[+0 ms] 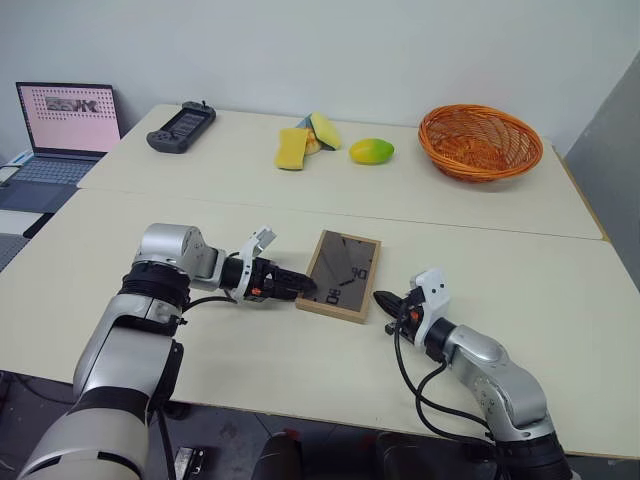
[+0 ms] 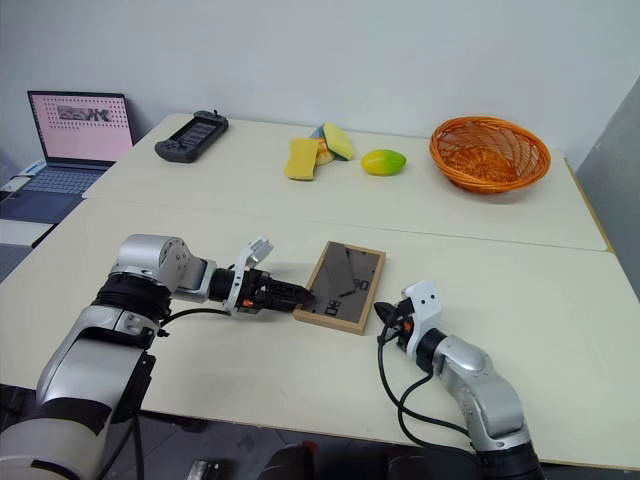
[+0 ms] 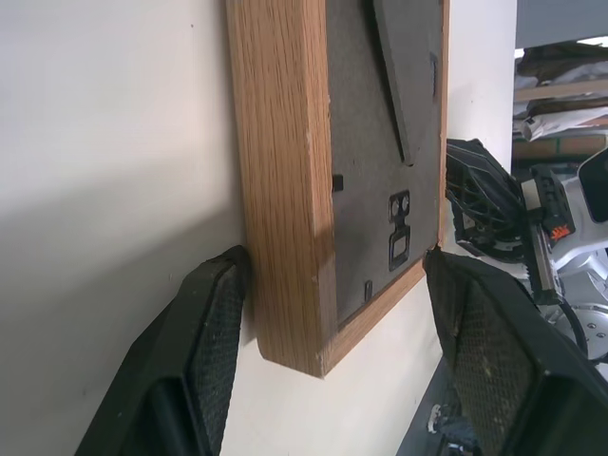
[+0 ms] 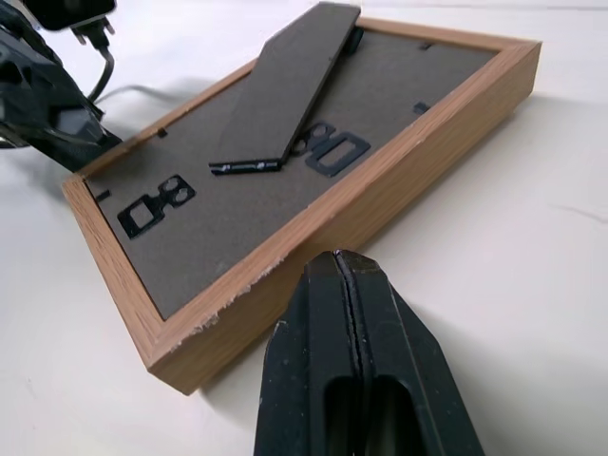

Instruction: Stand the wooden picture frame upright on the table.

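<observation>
The wooden picture frame [image 1: 342, 273] lies flat on the table [image 1: 560, 290], its dark grey back and hinged stand [image 4: 285, 95] facing up. My left gripper [image 1: 305, 290] reaches in from the left, open, and its fingers [image 3: 214, 332] straddle the frame's near left corner; one finger rests against the frame's outer edge. My right gripper [image 1: 385, 300] is shut with nothing in it. Its tip [image 4: 347, 266] sits right at the frame's near right side, low over the tabletop.
On the far table stand an orange wicker basket [image 1: 480, 142], a mango [image 1: 371, 151], yellow sponges [image 1: 293, 148] and a dark handheld controller [image 1: 181, 127]. An open laptop [image 1: 68, 125] sits at the far left. A seam [image 1: 450, 222] runs between the two tables.
</observation>
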`<state>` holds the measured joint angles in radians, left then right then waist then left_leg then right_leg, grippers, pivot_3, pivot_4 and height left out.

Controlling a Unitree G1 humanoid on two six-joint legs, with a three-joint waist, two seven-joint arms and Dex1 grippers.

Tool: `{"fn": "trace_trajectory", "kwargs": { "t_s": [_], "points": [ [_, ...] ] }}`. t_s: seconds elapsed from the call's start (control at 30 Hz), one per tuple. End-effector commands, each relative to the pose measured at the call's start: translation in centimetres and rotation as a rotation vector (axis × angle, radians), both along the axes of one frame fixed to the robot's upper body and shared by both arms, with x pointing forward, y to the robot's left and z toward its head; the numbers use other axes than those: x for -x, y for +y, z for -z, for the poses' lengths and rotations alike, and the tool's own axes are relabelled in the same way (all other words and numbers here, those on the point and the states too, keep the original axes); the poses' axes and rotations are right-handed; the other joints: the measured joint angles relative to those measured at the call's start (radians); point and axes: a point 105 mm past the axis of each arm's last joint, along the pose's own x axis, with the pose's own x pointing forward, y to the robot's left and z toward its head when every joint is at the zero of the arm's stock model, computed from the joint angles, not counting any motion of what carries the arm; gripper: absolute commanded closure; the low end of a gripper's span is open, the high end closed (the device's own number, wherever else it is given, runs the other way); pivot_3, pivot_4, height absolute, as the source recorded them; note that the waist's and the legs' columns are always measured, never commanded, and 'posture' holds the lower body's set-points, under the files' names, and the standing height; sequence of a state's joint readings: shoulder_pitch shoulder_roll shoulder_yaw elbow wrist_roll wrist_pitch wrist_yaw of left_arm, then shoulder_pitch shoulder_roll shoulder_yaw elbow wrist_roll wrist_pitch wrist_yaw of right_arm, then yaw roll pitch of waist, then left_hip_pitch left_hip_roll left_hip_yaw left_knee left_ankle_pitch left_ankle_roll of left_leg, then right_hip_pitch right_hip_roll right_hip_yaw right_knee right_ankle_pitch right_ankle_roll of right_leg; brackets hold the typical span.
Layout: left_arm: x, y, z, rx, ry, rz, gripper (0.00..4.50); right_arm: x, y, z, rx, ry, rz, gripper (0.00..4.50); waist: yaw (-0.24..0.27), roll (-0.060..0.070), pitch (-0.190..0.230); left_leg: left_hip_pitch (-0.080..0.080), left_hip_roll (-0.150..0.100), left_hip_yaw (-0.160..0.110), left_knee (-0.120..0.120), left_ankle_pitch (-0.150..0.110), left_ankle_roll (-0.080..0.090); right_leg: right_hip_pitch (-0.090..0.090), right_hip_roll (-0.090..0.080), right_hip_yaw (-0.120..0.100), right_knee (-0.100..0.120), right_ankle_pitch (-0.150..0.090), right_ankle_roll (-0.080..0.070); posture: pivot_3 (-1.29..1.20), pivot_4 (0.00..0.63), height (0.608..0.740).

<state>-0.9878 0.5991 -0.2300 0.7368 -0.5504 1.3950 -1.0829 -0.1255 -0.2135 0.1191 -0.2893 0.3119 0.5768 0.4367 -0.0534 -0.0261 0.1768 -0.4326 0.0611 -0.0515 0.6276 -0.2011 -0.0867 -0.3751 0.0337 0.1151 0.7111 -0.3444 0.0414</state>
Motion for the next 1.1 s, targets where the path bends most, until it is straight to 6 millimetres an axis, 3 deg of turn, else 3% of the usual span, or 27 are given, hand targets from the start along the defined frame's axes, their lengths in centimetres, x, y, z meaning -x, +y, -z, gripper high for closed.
{"fn": "trace_trajectory", "kwargs": {
  "t_s": [0.03, 0.17, 0.67, 0.9, 1.1],
  "points": [
    [-0.6, -0.9, -0.2, 0.005, -0.019, 0.005, 1.38, 0.1, 0.4, -1.6, -0.037, -0.048, -0.014, 4.50, 0.002, 0.000, 0.000, 0.000, 0.000, 0.000, 0.000, 0.000, 0.000, 0.000, 0.000, 0.000, 0.000, 0.000, 0.000, 0.00, 0.150, 0.740],
    [-0.1, -1.8, -0.1, 0.023, 0.002, 0.039, 1.38, 0.0, 1.4, -2.1, -0.066, -0.046, -0.032, 4.50, 0.003, 0.000, 0.000, 0.000, 0.000, 0.000, 0.000, 0.000, 0.000, 0.000, 0.000, 0.000, 0.000, 0.000, 0.000, 0.00, 0.150, 0.740],
    [-0.2, -1.3, 0.0, 0.018, 0.007, 0.013, 1.38, 0.2, 1.4, -1.9, -0.073, -0.028, -0.028, 4.50, 0.004, 0.000, 0.000, 0.000, 0.000, -0.001, 0.000, 0.000, 0.000, 0.000, 0.000, 0.000, 0.000, 0.001, -0.001, 0.00, 0.150, 0.740],
    [0.0, -1.5, -0.4, 0.049, 0.010, 0.020, 2.67, 0.1, 1.4, -1.9, -0.070, -0.028, -0.027, 4.50, 0.001, 0.000, 0.000, 0.000, 0.000, -0.001, 0.000, 0.000, 0.000, 0.000, 0.000, 0.000, 0.000, 0.001, -0.002, 0.00, 0.150, 0.740],
    [-0.1, -1.6, -0.7, 0.069, 0.007, 0.020, 3.14, 0.1, 1.3, -1.9, -0.070, -0.029, -0.024, 4.50, 0.007, 0.000, 0.000, 0.000, 0.000, -0.001, 0.000, 0.000, 0.000, 0.001, 0.000, -0.001, 0.000, 0.001, -0.001, 0.00, 0.150, 0.740]
  ]
}}
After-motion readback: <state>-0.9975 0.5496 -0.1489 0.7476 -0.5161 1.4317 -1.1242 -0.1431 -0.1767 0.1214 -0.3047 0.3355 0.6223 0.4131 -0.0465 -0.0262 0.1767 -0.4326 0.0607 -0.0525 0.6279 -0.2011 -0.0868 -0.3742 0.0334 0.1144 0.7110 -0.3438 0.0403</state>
